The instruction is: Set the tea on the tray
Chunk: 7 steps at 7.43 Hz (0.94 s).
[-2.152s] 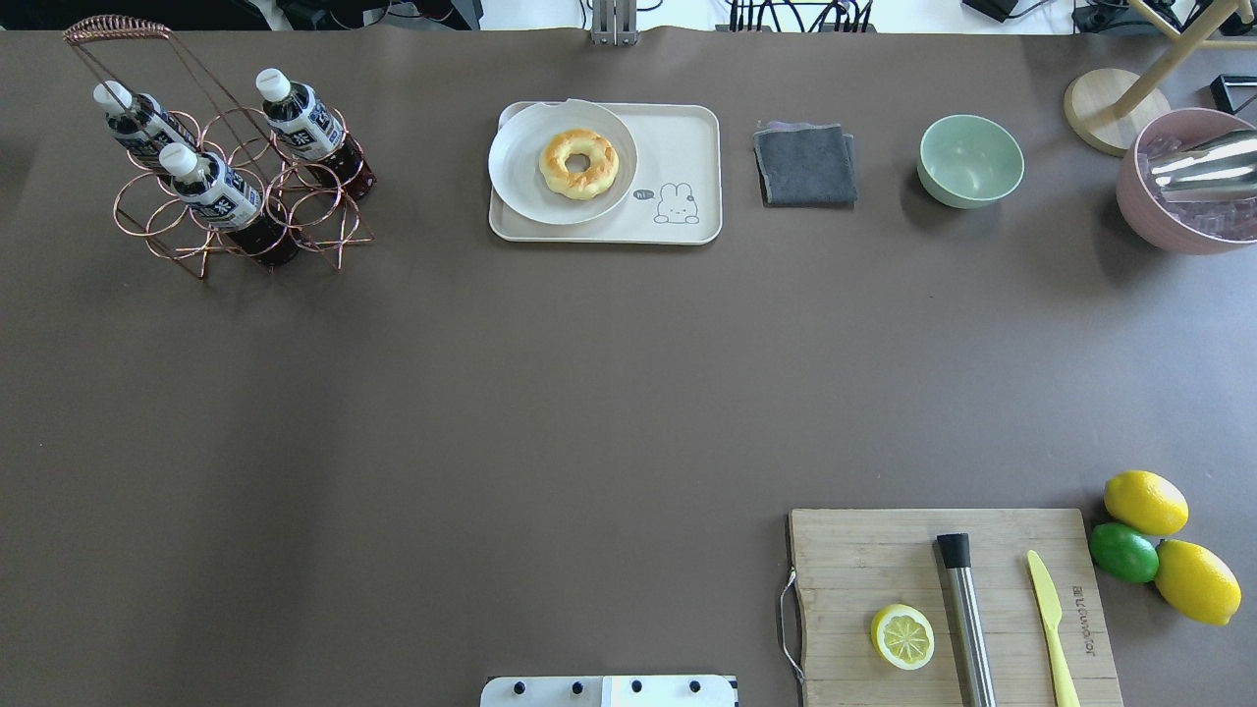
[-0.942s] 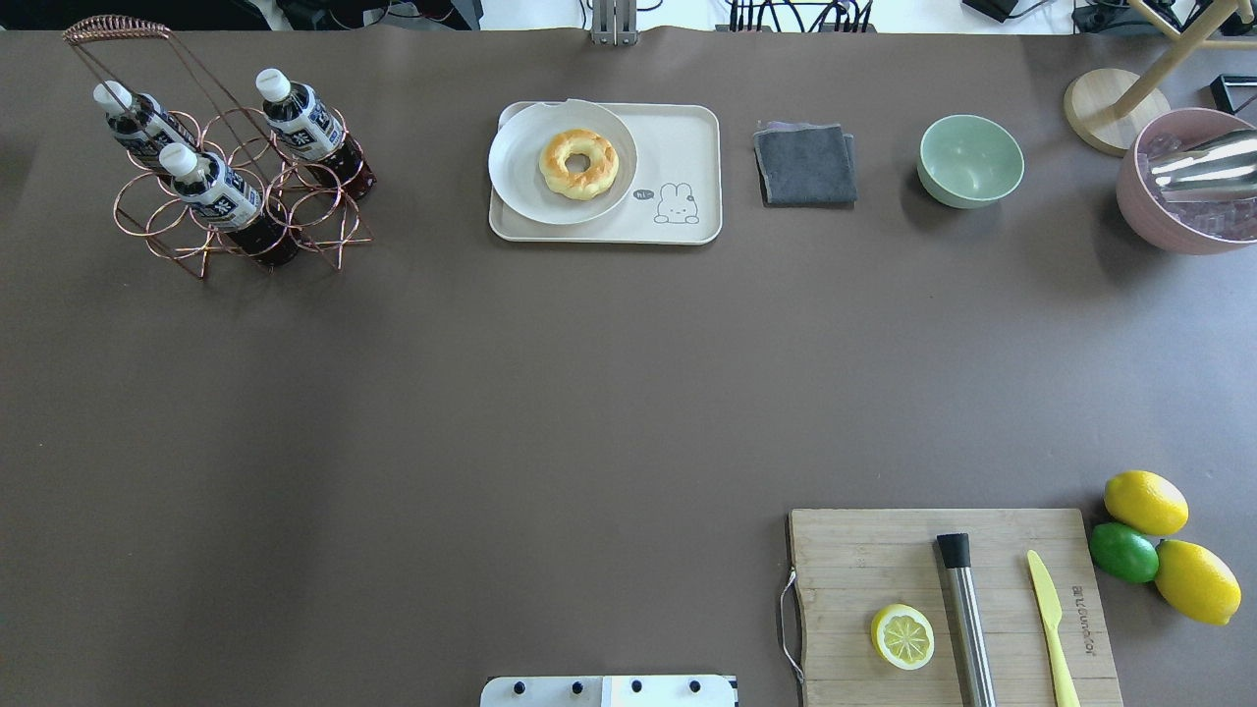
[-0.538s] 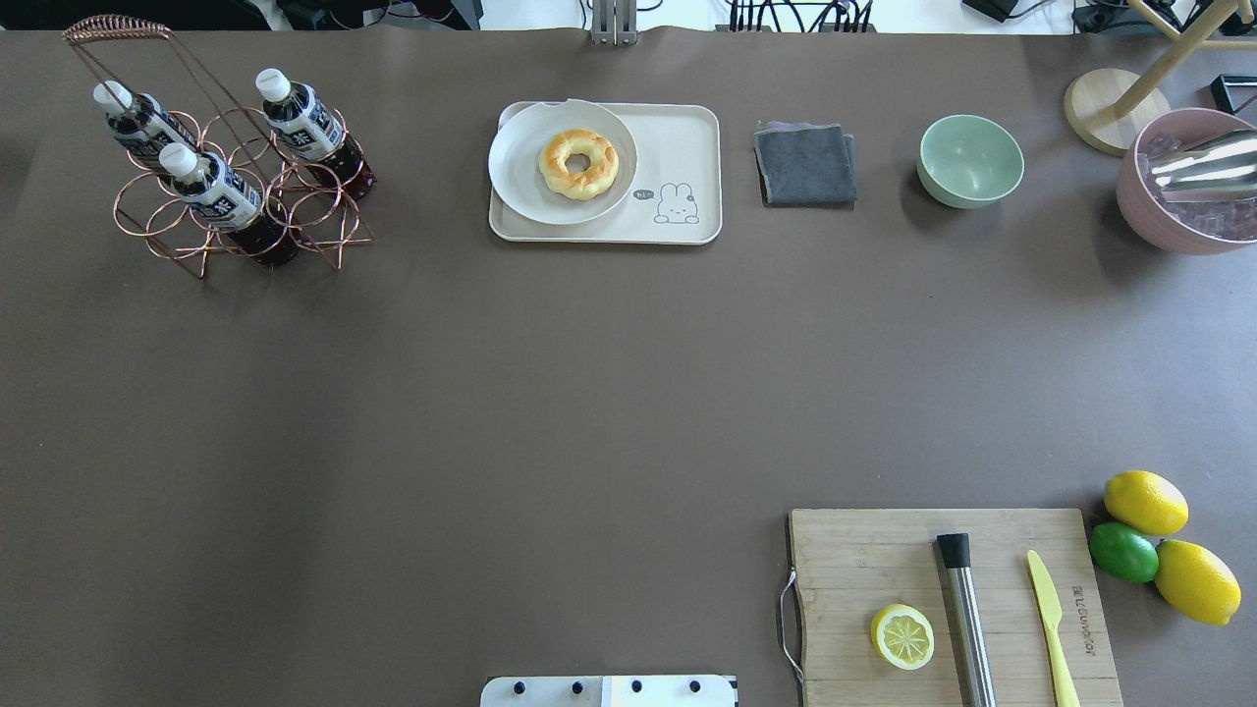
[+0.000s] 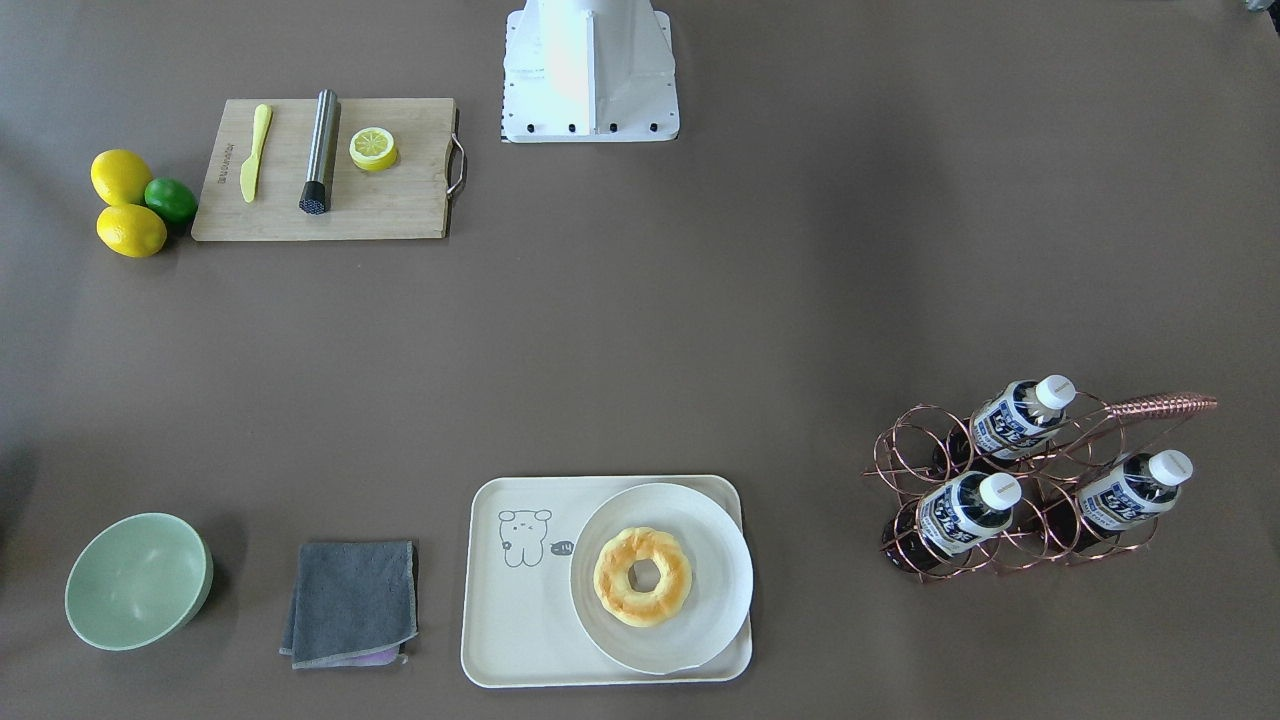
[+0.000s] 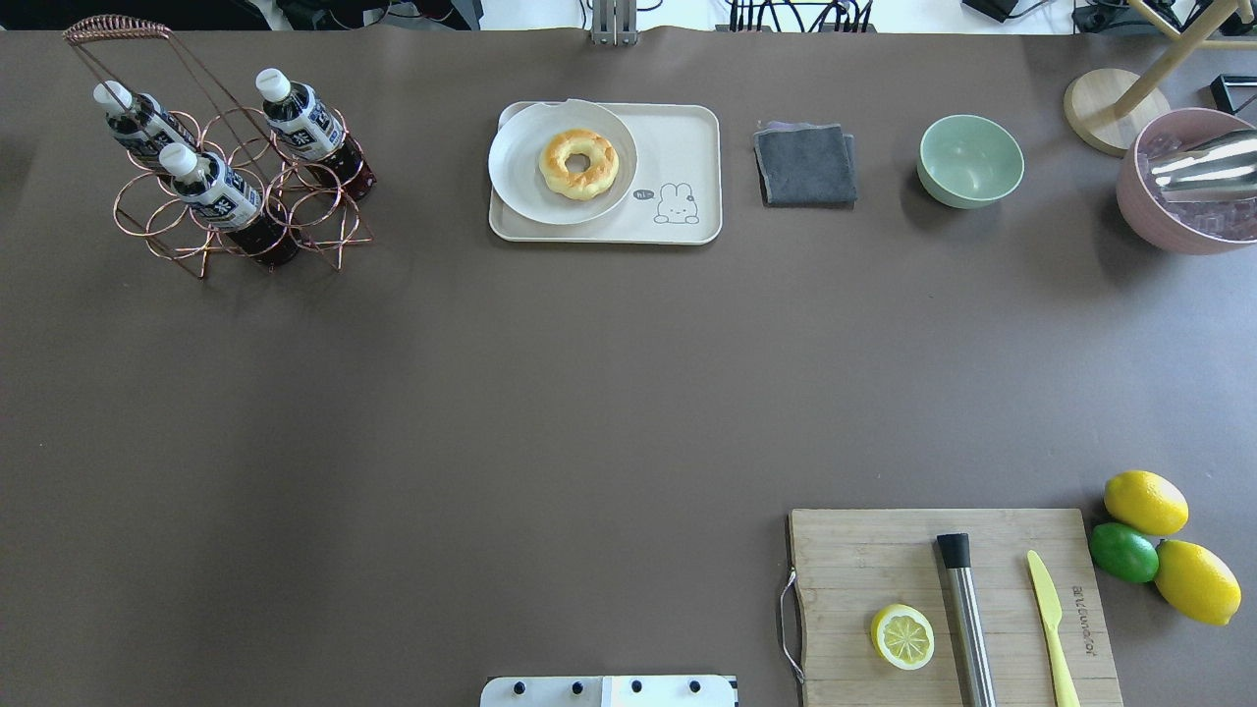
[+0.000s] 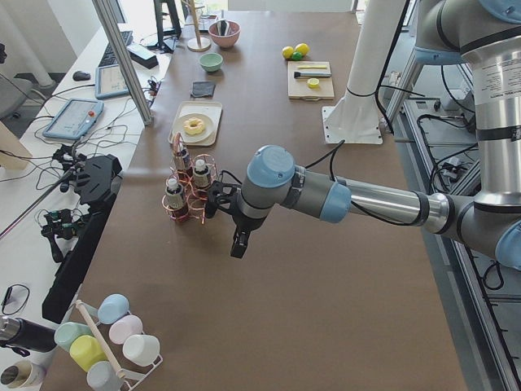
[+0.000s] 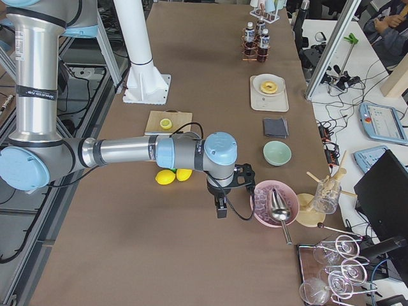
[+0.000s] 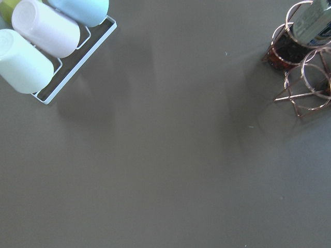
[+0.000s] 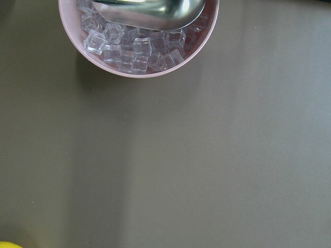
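Three tea bottles stand in a copper wire rack (image 5: 245,196) at the table's far left: one bottle (image 5: 300,116) nearest the tray, one (image 5: 211,187) in front, one (image 5: 133,116) behind. The cream tray (image 5: 678,147) with its line-drawn animal lies at the far middle; it also shows in the front-facing view (image 4: 510,610). My left gripper (image 6: 238,244) hangs above the table just short of the rack. My right gripper (image 7: 221,209) hangs near the pink bowl. Both grippers are open. The left wrist view shows one bottle's base (image 8: 287,49).
A white plate (image 5: 520,167) with a doughnut (image 5: 579,164) fills the tray's left part. A grey cloth (image 5: 805,164), a green bowl (image 5: 970,160) and a pink ice bowl (image 5: 1169,221) stand along the far side. A cutting board (image 5: 864,560) and lemons (image 5: 1145,502) are nearer; a cup rack (image 8: 46,31) is on the far side, past the bottle rack.
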Each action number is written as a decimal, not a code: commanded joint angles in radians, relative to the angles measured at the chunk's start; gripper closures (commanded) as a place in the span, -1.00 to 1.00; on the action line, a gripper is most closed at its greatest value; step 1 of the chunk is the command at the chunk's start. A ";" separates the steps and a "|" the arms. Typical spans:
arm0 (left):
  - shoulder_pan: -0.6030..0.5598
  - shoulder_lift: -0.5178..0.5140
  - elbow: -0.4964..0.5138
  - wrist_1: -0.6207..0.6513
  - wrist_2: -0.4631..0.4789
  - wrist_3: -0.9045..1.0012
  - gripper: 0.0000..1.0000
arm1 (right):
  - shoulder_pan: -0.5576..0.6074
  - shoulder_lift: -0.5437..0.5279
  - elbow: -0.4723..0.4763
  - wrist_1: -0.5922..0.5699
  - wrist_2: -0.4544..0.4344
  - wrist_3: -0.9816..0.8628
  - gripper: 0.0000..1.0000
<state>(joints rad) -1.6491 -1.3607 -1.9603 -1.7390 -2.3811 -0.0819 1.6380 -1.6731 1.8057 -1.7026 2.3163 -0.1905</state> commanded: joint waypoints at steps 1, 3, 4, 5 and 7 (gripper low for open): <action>0.150 -0.084 -0.098 -0.022 0.011 -0.248 -0.94 | -0.001 -0.004 0.004 0.001 0.003 -0.010 -1.00; 0.304 -0.191 -0.104 -0.020 0.090 -0.432 -0.94 | -0.001 -0.005 0.006 0.003 0.011 -0.012 -1.00; 0.416 -0.249 -0.100 -0.020 0.200 -0.546 -0.94 | -0.003 -0.007 0.009 0.003 0.027 -0.010 -1.00; 0.463 -0.279 -0.079 -0.022 0.224 -0.561 -0.94 | -0.001 -0.011 0.007 0.003 0.038 -0.009 -1.00; 0.476 -0.408 0.029 -0.022 0.232 -0.601 -0.93 | -0.001 -0.014 0.004 0.023 0.038 -0.012 -1.00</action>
<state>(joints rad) -1.2022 -1.6721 -2.0080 -1.7606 -2.1713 -0.6427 1.6360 -1.6839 1.8137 -1.6987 2.3517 -0.2000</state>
